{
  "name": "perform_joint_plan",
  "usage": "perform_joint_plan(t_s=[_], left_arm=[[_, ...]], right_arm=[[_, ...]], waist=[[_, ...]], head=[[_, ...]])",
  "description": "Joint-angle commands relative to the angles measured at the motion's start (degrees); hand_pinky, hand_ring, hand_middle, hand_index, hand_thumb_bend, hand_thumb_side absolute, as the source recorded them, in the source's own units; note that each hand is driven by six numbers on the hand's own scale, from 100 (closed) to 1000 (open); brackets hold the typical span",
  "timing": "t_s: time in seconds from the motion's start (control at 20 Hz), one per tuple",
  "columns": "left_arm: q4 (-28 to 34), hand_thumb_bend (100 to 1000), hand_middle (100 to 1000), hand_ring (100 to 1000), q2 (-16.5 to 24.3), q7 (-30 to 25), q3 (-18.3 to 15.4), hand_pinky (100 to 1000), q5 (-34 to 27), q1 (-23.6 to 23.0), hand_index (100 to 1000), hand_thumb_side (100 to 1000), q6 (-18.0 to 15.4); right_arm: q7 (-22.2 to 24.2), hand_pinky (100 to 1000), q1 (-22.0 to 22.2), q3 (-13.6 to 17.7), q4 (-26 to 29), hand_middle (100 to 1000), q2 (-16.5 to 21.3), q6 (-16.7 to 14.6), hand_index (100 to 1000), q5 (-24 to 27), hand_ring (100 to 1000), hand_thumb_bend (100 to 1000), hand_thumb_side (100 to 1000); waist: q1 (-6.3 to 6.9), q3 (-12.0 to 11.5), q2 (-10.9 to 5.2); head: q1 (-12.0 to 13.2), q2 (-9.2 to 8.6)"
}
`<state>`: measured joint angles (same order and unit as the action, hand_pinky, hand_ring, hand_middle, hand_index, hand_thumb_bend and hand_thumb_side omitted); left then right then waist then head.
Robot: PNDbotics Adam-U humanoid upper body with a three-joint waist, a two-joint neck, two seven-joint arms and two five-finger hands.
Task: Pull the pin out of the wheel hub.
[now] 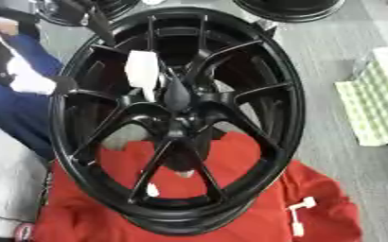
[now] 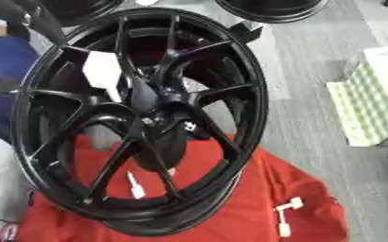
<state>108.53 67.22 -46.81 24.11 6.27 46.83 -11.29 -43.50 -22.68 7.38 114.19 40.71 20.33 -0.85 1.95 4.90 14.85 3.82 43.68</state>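
Grey floor and a red cloth [image 1: 255,189] carry the glossy black spoked wheel hub [image 1: 177,118] at frame centre. A robot hand shows, but grasp unknown; white plastic pieces are discernible on the cloth, extraction apparently pending.

Glossy black metal wheel [image 1: 177,118] — smooth spokes — on soft matt red cloth [image 1: 313,198]; right, green-and-white checked cloth [image 1: 375,108].
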Motion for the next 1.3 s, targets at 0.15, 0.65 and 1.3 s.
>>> perform_joint_plan(t_s=[0.15,0.65,1.3], left_arm=[[3.43,276,793,889,4.42,3.8,-1.88,927,-0.85,-2.65,894,588,2.22],[5.1,196,784,884,4.67,10.77,-3.44,933,-3.36,-3.43,906,583,8.21],[0.85,225,803,905,-2.05,10.49,3.23,955,-3.26,4.54,918,764,16.64]], right_arm=[[-8.47,388,-1.04,0.4,0.41,510,1.56,8.05,741,0.03,621,129,398],[-8.47,387,-1.17,0.38,0.41,509,1.19,7.93,740,0.27,621,131,398],[-8.47,387,-1.37,0.72,0.41,509,0.66,7.61,740,0.29,620,132,402]], waist=[[-0.02,0.21,-0.85],[-0.02,0.29,-0.7],[0.17,0.73,-0.48]], head=[[0.12,-0.51],[0.33,-0.26],[1.1,0.07]])
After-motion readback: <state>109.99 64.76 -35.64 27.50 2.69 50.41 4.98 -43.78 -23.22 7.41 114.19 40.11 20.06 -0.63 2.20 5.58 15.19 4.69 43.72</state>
